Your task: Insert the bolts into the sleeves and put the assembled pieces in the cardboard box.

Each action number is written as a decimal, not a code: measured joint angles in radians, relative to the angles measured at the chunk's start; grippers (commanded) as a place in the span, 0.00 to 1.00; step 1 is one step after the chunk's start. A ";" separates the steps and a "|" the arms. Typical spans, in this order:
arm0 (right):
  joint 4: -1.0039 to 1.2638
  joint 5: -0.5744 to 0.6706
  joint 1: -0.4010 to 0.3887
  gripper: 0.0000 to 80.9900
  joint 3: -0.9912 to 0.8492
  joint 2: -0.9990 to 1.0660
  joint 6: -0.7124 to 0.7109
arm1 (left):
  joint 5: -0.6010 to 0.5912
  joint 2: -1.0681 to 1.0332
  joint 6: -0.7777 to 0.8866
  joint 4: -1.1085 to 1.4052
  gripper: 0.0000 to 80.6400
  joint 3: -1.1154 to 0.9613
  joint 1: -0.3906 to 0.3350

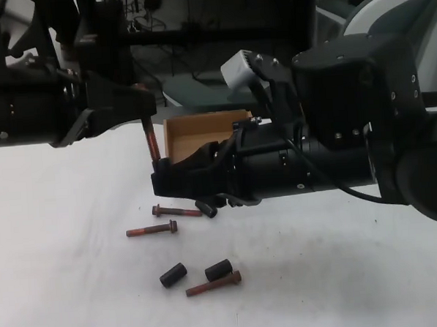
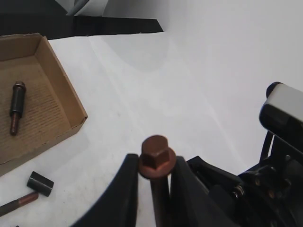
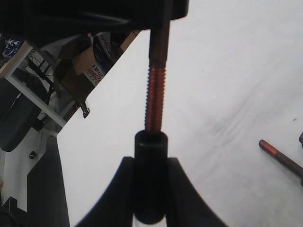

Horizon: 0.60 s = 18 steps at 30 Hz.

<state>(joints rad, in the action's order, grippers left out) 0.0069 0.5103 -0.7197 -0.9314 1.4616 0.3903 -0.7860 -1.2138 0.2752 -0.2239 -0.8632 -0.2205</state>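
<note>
The left gripper [image 2: 156, 165] is grasping a bolt [image 3: 155, 94], tip at the sleeve [image 3: 150, 184] clamped in the right gripper [image 3: 149, 163]; insertion is requiring a straight axial push.

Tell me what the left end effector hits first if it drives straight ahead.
Likely the bare white bench. The left end effector, shut on a bolt, aims between the cardboard box and the right arm; depth is unclear.
</note>
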 measured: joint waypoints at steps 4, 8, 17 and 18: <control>0.000 0.001 0.000 0.01 0.000 0.000 0.008 | 0.000 0.000 -0.002 0.000 0.02 0.000 0.000; 0.000 0.005 0.000 0.01 0.000 0.000 0.014 | 0.002 0.000 -0.007 0.000 0.02 0.000 -0.009; -0.007 0.011 0.000 0.01 -0.006 0.000 0.018 | 0.065 0.000 -0.049 0.005 0.02 0.000 -0.091; -0.007 0.011 0.000 0.01 -0.006 0.000 0.018 | 0.066 0.000 -0.052 0.005 0.02 0.000 -0.091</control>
<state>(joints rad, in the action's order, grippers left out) 0.0000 0.5211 -0.7197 -0.9375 1.4616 0.4085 -0.7197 -1.2138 0.2233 -0.2194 -0.8632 -0.3116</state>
